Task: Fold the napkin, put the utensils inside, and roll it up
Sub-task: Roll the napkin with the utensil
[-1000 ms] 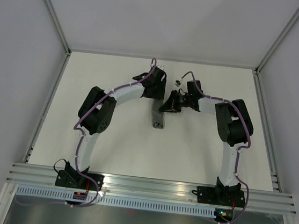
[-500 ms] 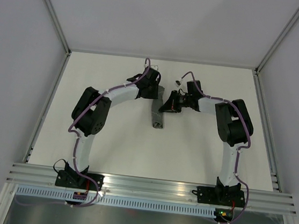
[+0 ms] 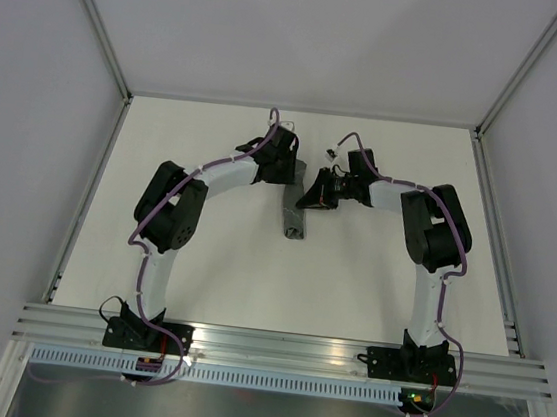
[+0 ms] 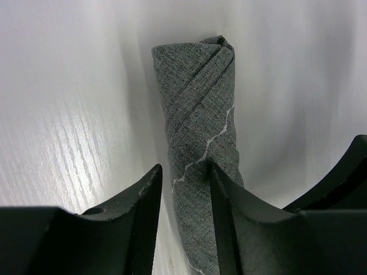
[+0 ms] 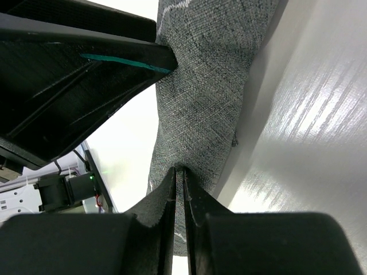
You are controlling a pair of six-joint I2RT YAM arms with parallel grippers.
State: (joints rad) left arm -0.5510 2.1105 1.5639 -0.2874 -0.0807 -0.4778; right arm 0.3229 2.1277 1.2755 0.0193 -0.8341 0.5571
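The napkin [image 3: 295, 223] is a dark grey rolled-up bundle lying on the white table [image 3: 370, 289] between both arms. In the left wrist view the roll [image 4: 198, 103] runs away from me, with its light stitched line showing. My left gripper [image 4: 183, 169] is open and straddles the roll's far half; one finger touches it and the other stands apart. My right gripper [image 5: 179, 170] is shut on a pinch of the napkin's fabric [image 5: 212, 86]. From above, the left gripper [image 3: 290, 175] is at the roll's far half and the right gripper is near its middle. The utensils are hidden.
The table is walled by grey panels with metal rails at its left [image 3: 89, 197] and right [image 3: 496, 243] edges. An aluminium rail [image 3: 283, 348] carries both arm bases at the near edge. The left gripper's black body [image 5: 74, 74] fills the right wrist view's upper left.
The left arm's elbow swung left and down, and its gripper shifted a little to the left. The right arm and the napkin have stayed put.
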